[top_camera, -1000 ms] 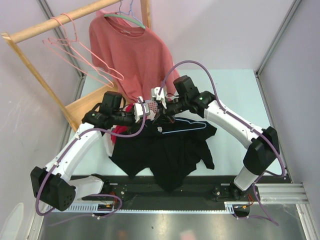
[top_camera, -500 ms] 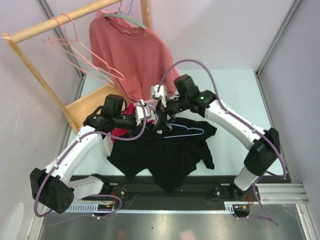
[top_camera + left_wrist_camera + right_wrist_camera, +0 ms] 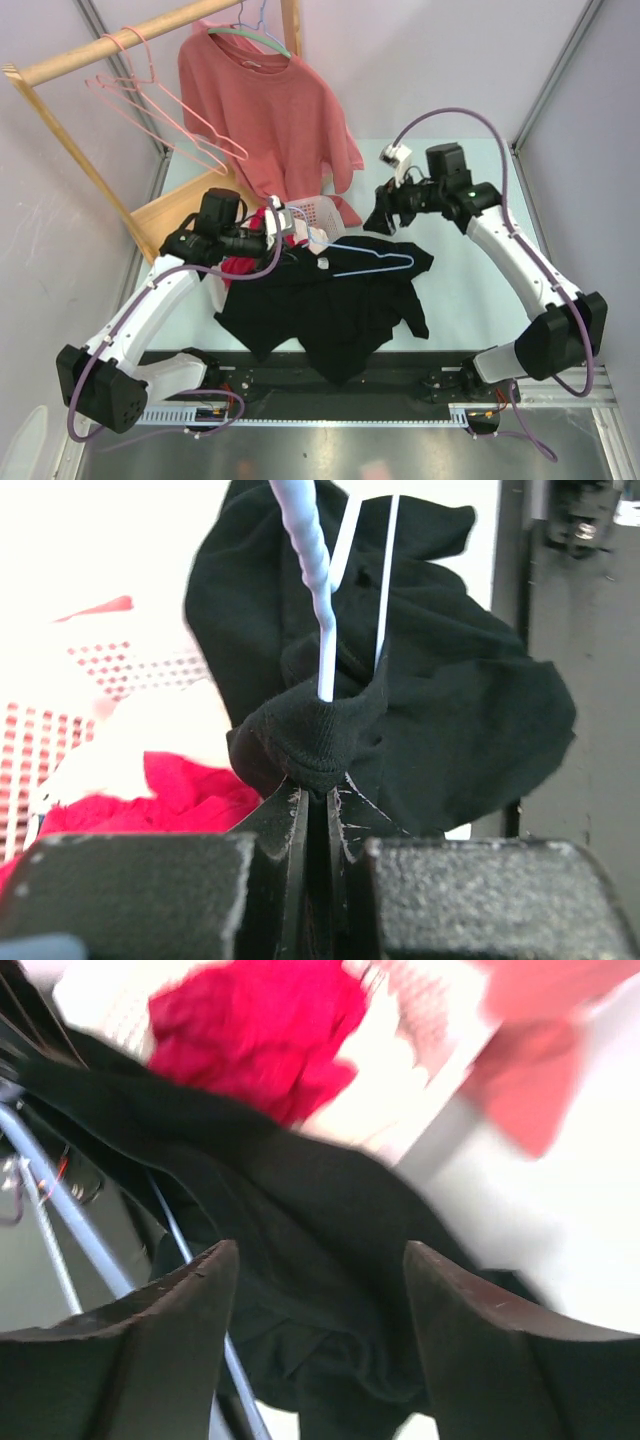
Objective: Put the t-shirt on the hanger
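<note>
The black t-shirt (image 3: 340, 310) lies crumpled on the table in front of the arms. The light blue hanger (image 3: 372, 262) rests across its upper part, partly inside the cloth. My left gripper (image 3: 308, 240) is shut on a fold of the t-shirt's collar (image 3: 318, 742). The hanger's twisted wire (image 3: 312, 590) rises out of that fold just past the jaws. My right gripper (image 3: 384, 214) hovers open above the t-shirt's right shoulder and holds nothing. From the right wrist I see the t-shirt (image 3: 330, 1230) and the hanger (image 3: 70, 1225) below my right gripper (image 3: 320, 1260).
A white basket (image 3: 325, 212) holding a magenta garment (image 3: 240, 262) stands behind the t-shirt. A salmon-pink shirt (image 3: 265, 100) hangs on a green hanger from the wooden rack (image 3: 100, 45), beside pink wire hangers (image 3: 160, 110). A black rail (image 3: 330, 385) borders the near edge.
My right gripper has opened and drawn back to the right, away from the left gripper. The hanger has settled on the t-shirt. My left gripper stays shut on the collar.
</note>
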`<control>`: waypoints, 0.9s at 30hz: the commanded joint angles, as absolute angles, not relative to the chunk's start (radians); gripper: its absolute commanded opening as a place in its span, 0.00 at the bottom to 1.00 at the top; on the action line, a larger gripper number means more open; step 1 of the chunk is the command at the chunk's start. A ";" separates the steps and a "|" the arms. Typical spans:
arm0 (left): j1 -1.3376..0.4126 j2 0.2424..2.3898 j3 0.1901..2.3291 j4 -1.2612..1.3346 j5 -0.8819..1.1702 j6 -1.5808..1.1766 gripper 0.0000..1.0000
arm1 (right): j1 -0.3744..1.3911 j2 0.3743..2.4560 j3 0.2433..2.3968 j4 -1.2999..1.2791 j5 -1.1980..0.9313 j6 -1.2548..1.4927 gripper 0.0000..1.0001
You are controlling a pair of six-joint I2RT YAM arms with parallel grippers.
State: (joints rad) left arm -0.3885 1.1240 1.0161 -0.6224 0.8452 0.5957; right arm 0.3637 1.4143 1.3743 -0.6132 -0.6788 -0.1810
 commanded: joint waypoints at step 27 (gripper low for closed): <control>-0.410 1.091 1.081 -0.818 0.997 0.968 0.00 | 0.615 1.342 1.115 -0.594 -0.467 -0.264 0.73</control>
State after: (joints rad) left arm -0.4030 1.0950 1.0313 -0.8204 0.9234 0.9344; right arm 0.5873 1.3125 1.1126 -0.6239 -0.5362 -0.2310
